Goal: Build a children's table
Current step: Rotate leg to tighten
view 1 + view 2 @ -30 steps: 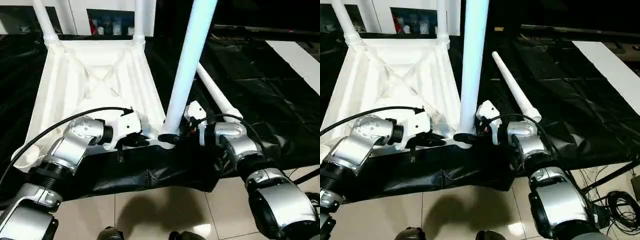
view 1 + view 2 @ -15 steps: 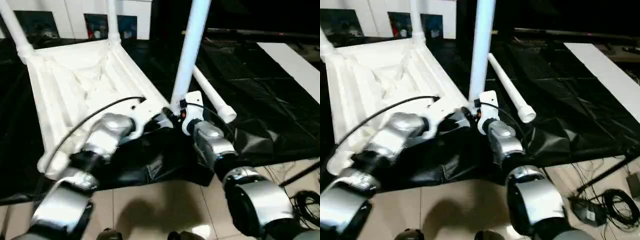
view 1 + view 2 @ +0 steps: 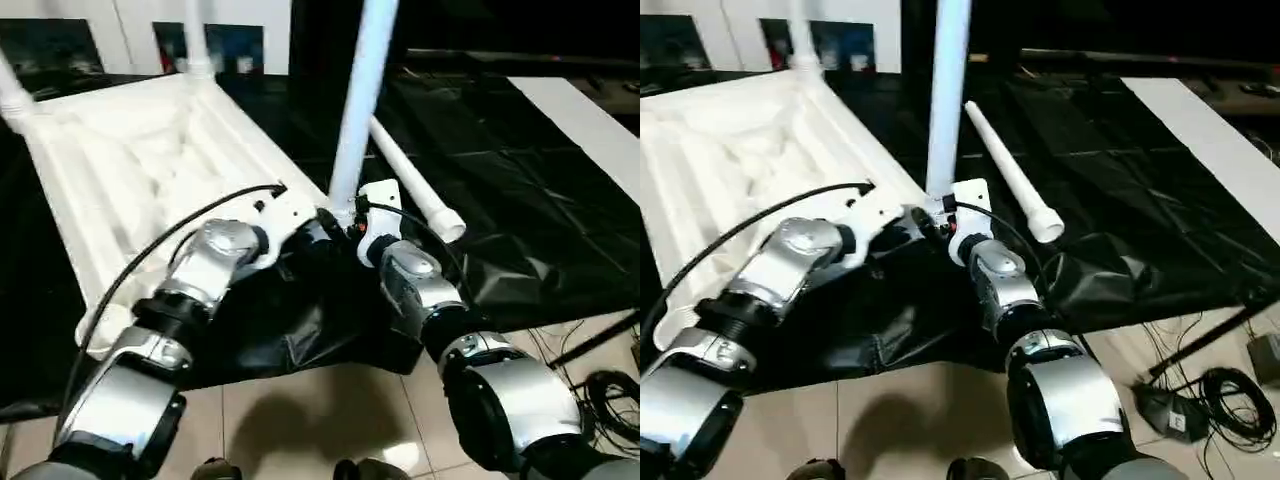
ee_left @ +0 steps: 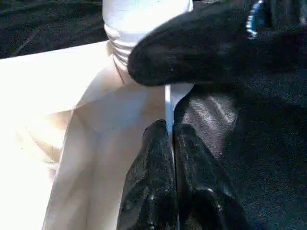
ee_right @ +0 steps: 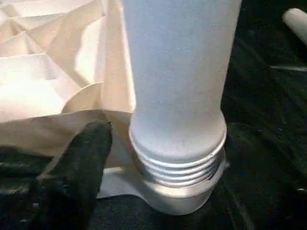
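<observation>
The children's table top [image 3: 150, 170] lies upside down, ribs up, on the black cloth. Two legs [image 3: 197, 40] [image 3: 12, 95] stand in its far corners. A third leg [image 3: 360, 100] stands upright in the near right corner socket, its threaded base [image 5: 177, 158] partly in. My left gripper [image 3: 312, 228] is shut on the top's thin rim [image 4: 169, 100] beside that socket. My right gripper [image 3: 345, 218] is open around the leg's base, with one finger [image 5: 79, 177] standing just off it. A loose leg [image 3: 412, 178] lies on the cloth to the right.
The black-draped work table [image 3: 500, 200] stretches to the right, and a white strip [image 3: 590, 120] runs across its far right. Tiled floor [image 3: 330, 420] lies below its near edge, with cables [image 3: 1215, 400] on it at the right. A black cable [image 3: 150, 260] arcs over my left forearm.
The table top has turned on the cloth, its far end swinging to the left. Both grippers stay at the near right corner, and the third leg still stands in its socket.
</observation>
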You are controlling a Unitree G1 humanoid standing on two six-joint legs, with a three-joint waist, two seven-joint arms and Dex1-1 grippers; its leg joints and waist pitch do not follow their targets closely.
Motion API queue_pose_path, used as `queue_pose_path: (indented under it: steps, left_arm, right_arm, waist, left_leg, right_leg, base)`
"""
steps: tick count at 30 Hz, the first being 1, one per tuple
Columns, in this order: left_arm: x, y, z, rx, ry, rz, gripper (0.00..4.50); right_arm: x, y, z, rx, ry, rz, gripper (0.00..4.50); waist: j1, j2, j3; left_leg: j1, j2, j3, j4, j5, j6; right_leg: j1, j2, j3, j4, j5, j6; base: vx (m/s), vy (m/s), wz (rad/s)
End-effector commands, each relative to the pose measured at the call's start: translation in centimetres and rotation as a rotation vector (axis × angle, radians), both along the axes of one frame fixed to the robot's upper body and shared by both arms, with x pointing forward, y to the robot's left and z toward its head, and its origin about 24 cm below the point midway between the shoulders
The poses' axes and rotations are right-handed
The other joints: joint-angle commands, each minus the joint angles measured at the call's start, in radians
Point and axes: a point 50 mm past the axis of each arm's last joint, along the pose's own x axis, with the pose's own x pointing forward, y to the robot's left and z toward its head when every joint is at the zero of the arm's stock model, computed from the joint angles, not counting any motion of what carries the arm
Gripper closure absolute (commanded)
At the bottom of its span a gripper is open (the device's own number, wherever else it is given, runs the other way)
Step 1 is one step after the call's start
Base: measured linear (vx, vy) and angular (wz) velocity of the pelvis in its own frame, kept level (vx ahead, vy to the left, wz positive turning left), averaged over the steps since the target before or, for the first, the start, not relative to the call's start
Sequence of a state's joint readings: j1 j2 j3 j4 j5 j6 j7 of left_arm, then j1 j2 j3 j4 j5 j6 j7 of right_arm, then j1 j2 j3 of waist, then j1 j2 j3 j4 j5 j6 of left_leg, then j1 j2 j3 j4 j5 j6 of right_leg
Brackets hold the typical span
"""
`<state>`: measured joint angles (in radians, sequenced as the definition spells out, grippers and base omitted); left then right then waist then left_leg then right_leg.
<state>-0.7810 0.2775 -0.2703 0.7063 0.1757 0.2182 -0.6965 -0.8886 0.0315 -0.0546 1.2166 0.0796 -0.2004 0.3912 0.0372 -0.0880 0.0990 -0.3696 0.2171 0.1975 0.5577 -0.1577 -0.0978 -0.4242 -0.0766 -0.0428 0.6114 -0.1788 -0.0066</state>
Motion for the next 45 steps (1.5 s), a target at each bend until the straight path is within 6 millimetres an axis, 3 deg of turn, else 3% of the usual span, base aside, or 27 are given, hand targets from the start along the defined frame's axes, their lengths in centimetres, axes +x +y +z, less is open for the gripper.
queue_pose_path:
  steps: [1,4,6,10,11,15,18,24,30,38,41,42,43,45]
  left_arm:
    - [-1.1,0.4,-2.2,0.046,0.062,-0.028,4.5]
    - [-2.3,1.4,-2.0,0.045,0.072,-0.178,4.5]
    - [-3.4,1.8,-2.0,0.043,0.095,-0.3,4.5]
    - [-4.8,2.3,-1.9,0.026,0.153,-0.442,4.5]
    - [-4.9,2.3,-1.9,0.022,0.157,-0.446,4.5]
    - [-5.5,2.4,-1.6,-0.007,0.187,-0.496,4.5]
    - [-5.8,2.9,-1.4,-0.003,0.196,-0.519,4.5]
    - [-5.8,3.4,-1.1,0.003,0.184,-0.524,4.5]
    - [-5.7,3.5,-0.9,-0.004,0.181,-0.525,4.5]
    - [-6.1,3.7,-1.2,0.002,0.204,-0.531,4.5]
    - [-5.8,3.6,-1.5,0.008,0.197,-0.502,4.5]
    - [-5.6,3.6,-1.7,0.02,0.188,-0.473,4.5]
    - [-5.5,3.5,-1.8,0.025,0.183,-0.46,4.5]
    - [-4.0,3.3,-2.4,0.055,0.146,-0.293,4.5]
  right_arm:
    - [-0.3,0.9,0.7,-0.041,-0.058,0.152,0.5]
    - [-0.3,-2.0,1.0,-0.087,-0.061,0.283,0.5]
    - [-0.6,-3.1,1.1,-0.116,-0.068,0.384,0.5]
    - [-1.5,-4.2,1.0,-0.11,-0.034,0.552,0.5]
    - [-1.5,-4.3,1.0,-0.107,-0.03,0.56,0.5]
    - [-2.2,-4.5,0.6,-0.111,0.001,0.656,0.5]
    - [-3.0,-4.6,0.1,-0.149,0.03,0.764,0.5]
    - [-2.7,-4.6,0.3,-0.149,0.029,0.75,0.67]
    - [-2.8,-4.3,0.6,-0.127,0.027,0.77,1.08]
    - [-3.1,-4.3,0.0,-0.124,0.039,0.78,1.71]
    - [-2.8,-4.3,-0.4,-0.132,0.045,0.699,1.75]
    - [-2.6,-4.2,-0.7,-0.141,0.046,0.639,1.76]
    - [-2.5,-4.2,-0.8,-0.144,0.047,0.617,1.76]
    - [-1.7,-4.1,-1.5,-0.102,0.079,0.377,1.76]
  waist:
    - [0.008,0.005,-0.058]
    - [0.008,0.003,-0.06]
    - [0.006,0.006,-0.062]
    - [0.01,0.01,-0.063]
    - [0.014,0.012,-0.064]
    - [0.029,0.015,-0.064]
    - [0.036,0.008,-0.062]
    - [0.037,0.006,-0.061]
    - [0.038,0.003,-0.068]
    - [0.041,0.003,-0.071]
    - [0.04,0.001,-0.071]
    - [0.036,-0.01,-0.073]
    - [0.035,-0.008,-0.071]
    - [0.029,-0.006,-0.066]
  left_leg:
    - [0.002,0.014,-0.008,-0.059,-0.23,0.06]
    - [-0.002,0.015,-0.01,-0.058,-0.204,0.081]
    - [0.004,0.017,-0.003,-0.052,-0.173,0.102]
    - [0.005,0.019,0.0,-0.049,-0.146,0.123]
    - [0.012,0.021,0.004,-0.048,-0.135,0.128]
    - [0.014,0.026,0.008,-0.047,-0.13,0.117]
    - [0.013,0.024,0.009,-0.049,-0.155,0.101]
    - [0.013,0.023,0.005,-0.052,-0.18,0.072]
    - [0.011,0.021,0.007,-0.046,-0.124,0.091]
    - [0.011,0.022,0.007,-0.044,-0.121,0.093]
    - [0.01,0.02,0.007,-0.044,-0.12,0.092]
    - [0.009,0.021,0.006,-0.045,-0.136,0.085]
    - [0.009,0.02,0.005,-0.046,-0.143,0.078]
    - [0.014,0.019,0.002,-0.051,-0.188,0.048]
  right_leg:
    - [0.046,-0.055,0.037,-0.075,-0.246,-0.189]
    - [0.053,-0.056,0.036,-0.072,-0.213,-0.199]
    - [0.048,-0.053,0.038,-0.063,-0.14,-0.235]
    - [0.05,-0.051,0.038,-0.052,-0.063,-0.265]
    - [0.046,-0.048,0.039,-0.048,-0.028,-0.285]
    - [0.047,-0.046,0.036,-0.041,-0.01,-0.298]
    - [0.047,-0.049,0.039,-0.047,-0.062,-0.277]
    - [0.045,-0.054,0.041,-0.055,-0.154,-0.242]
    - [0.05,-0.051,0.039,-0.043,-0.066,-0.259]
    - [0.051,-0.051,0.038,-0.041,-0.067,-0.262]
    - [0.049,-0.052,0.039,-0.042,-0.077,-0.258]
    - [0.051,-0.054,0.038,-0.045,-0.11,-0.25]
    - [0.049,-0.056,0.04,-0.047,-0.129,-0.245]
    - [0.042,-0.058,0.043,-0.061,-0.225,-0.218]
  base:
    - [0.0,0.0,0.0]
    - [0.0,0.0,0.0]
    - [0.0,0.0,0.0]
    - [0.0,0.0,0.0]
    - [0.0,0.0,0.0]
    - [0.0,0.0,0.0]
    - [0.0,0.0,0.0]
    - [0.0,0.0,0.0]
    - [0.0,0.0,0.0]
    - [0.0,0.0,0.0]
    - [0.0,0.0,0.0]
    - [0.0,0.0,0.0]
    - [0.0,0.0,0.0]
    - [0.0,0.0,0.0]
